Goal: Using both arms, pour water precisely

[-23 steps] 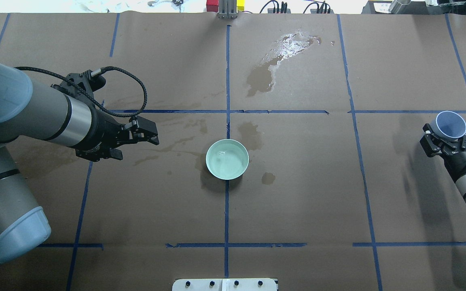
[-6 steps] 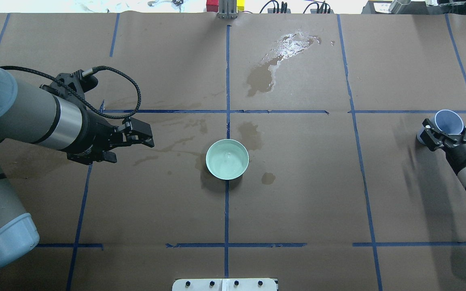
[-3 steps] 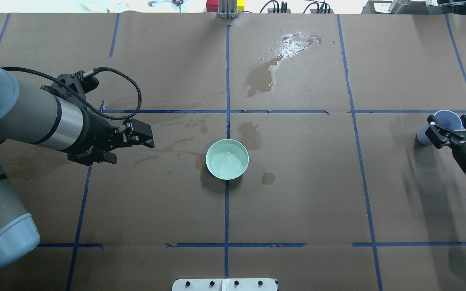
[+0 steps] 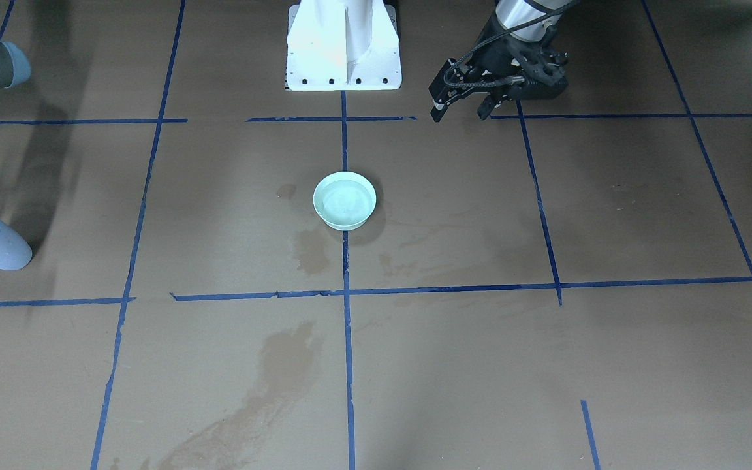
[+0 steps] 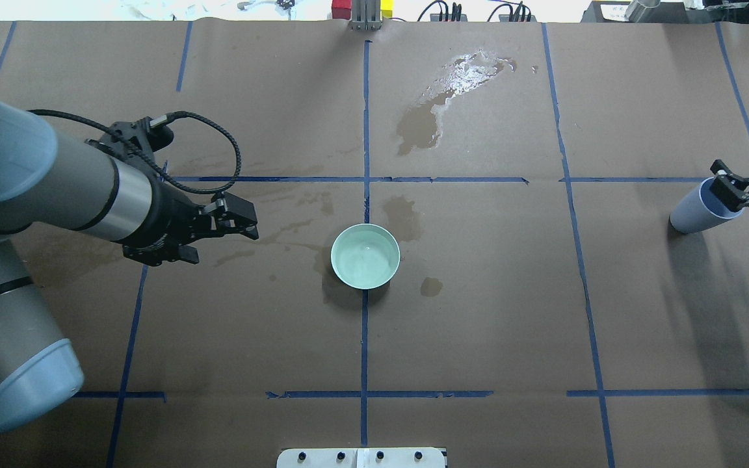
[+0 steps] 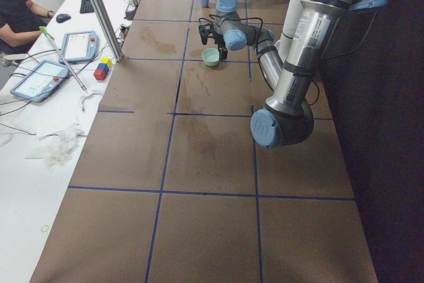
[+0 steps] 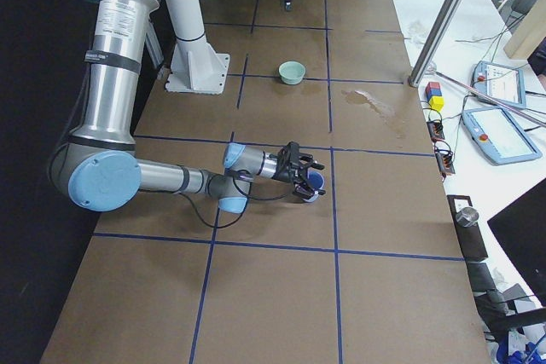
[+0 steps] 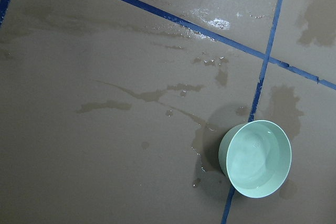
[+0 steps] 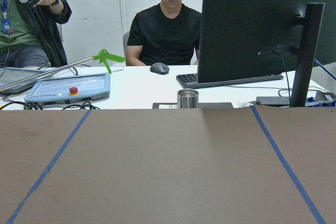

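Water point(image 5: 368, 261) is contained in the bowl point(image 5: 333, 256) at the centre of the table point(image 5: 478, 325); the cup point(image 5: 696, 211) is tilted, well out at 3 o'clock, with the right gripper point(image 5: 746, 177) spread at its rim, and the empty left gripper point(image 4: 459, 111) is held spread at 9 o'clock, both presumably parked clear of the bowl.

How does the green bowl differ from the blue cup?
The bowl is wide, shallow, mint green, mid-table and holds water; the cup is taller, narrower, pale blue, far to the robot's right. The bowl stands free; the right gripper is at the cup's rim. The bowl stands upright; the cup is tilted.
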`<state>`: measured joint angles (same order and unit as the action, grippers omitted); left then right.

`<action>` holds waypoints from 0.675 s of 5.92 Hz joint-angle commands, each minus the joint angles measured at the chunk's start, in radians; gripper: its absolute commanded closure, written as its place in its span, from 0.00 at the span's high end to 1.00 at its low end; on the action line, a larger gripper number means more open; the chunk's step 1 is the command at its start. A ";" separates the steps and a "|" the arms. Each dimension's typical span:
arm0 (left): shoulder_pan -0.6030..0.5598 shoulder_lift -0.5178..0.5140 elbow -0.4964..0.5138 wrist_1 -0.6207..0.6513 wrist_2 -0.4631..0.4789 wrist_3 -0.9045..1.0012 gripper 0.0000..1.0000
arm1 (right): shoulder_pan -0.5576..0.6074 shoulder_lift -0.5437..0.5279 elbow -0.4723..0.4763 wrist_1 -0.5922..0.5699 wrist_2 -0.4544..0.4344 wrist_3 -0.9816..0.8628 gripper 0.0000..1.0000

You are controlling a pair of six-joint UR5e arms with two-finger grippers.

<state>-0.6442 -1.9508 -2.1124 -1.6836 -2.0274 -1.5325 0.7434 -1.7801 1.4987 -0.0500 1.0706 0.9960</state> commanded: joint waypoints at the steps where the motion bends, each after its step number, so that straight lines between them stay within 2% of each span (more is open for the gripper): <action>1: 0.029 -0.101 0.116 -0.002 0.004 0.000 1.00 | 0.124 0.005 0.014 -0.019 0.199 -0.020 1.00; 2: 0.049 -0.114 0.164 -0.007 0.006 0.005 1.00 | 0.217 0.028 0.046 -0.112 0.333 -0.128 1.00; 3: 0.063 -0.156 0.236 -0.013 0.045 0.008 1.00 | 0.288 0.074 0.055 -0.216 0.409 -0.199 1.00; 4: 0.086 -0.186 0.283 -0.013 0.056 0.005 1.00 | 0.376 0.085 0.055 -0.241 0.568 -0.239 1.00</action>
<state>-0.5791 -2.1049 -1.8820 -1.6948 -1.9879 -1.5267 1.0357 -1.7147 1.5499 -0.2441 1.5011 0.8073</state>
